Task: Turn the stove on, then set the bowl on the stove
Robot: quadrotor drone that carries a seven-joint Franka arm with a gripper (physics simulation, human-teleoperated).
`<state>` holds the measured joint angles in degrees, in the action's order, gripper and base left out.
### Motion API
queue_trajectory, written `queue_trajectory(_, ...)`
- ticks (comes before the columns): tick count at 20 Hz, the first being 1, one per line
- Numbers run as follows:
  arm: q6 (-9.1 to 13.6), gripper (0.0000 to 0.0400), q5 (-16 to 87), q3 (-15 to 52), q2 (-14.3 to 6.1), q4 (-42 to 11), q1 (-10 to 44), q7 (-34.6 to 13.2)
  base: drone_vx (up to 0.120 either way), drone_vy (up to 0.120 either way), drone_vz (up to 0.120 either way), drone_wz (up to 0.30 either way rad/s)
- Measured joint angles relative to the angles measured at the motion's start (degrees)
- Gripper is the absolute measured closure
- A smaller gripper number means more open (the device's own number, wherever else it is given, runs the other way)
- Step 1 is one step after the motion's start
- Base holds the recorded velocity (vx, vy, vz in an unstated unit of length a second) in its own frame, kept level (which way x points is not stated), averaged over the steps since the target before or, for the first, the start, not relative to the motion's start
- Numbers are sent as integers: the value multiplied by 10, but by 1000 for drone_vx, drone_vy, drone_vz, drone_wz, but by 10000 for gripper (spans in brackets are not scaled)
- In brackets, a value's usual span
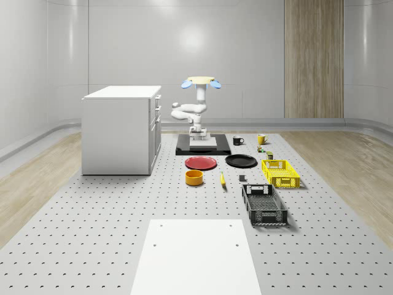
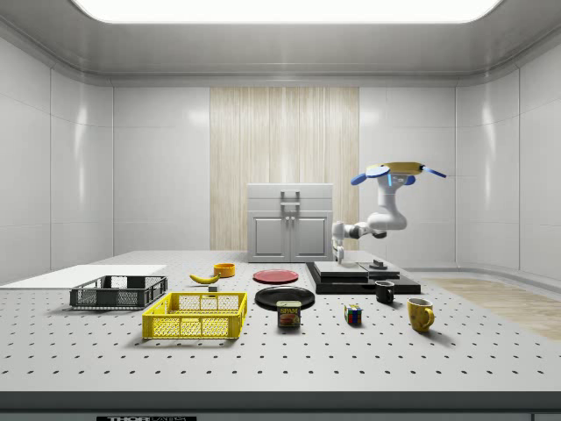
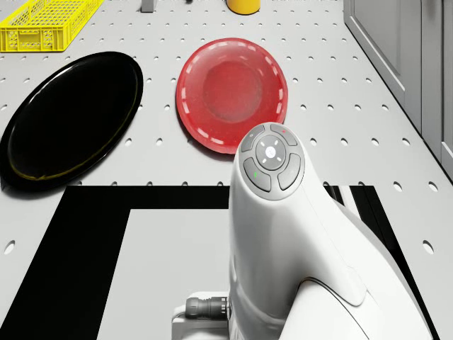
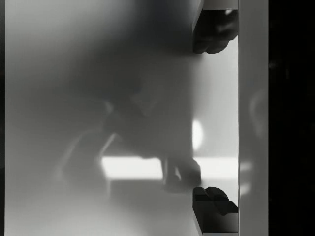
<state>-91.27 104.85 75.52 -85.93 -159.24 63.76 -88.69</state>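
Observation:
The stove (image 1: 216,149) is a black base with a silvery top (image 3: 170,269) on the table behind the plates. The drone (image 1: 201,81) hovers over it, and the arm (image 3: 283,212) bends down towards it. My gripper (image 2: 337,254) hangs just above the stove's edge (image 2: 326,274) at the side view's left. In the wrist view my gripper (image 4: 215,118) is open, its fingertips (image 4: 216,32) wide apart over the shiny top (image 4: 98,98) with nothing between them. The yellow-orange bowl (image 1: 194,177) stands on the table in front of the red plate (image 1: 201,163), apart from the gripper.
A black plate (image 1: 241,161) lies beside the red plate. A banana (image 1: 222,179), a yellow basket (image 1: 280,173) and a black basket (image 1: 264,204) sit further forward. Two mugs (image 1: 238,141) stand beside the stove. A white cabinet (image 1: 121,129) rises at the whole-scene view's left.

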Motion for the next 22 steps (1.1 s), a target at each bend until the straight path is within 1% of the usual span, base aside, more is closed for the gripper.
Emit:
queue_trajectory(2,-2,0,-1,0,-2,0,-1,2,120,20,0,0)
queue_trajectory(6,-6,0,-3,1,-6,1,-2,3,120,110,0,0)
queue_trajectory(22,-18,0,-8,2,-19,2,0,2,120,0,0,0)
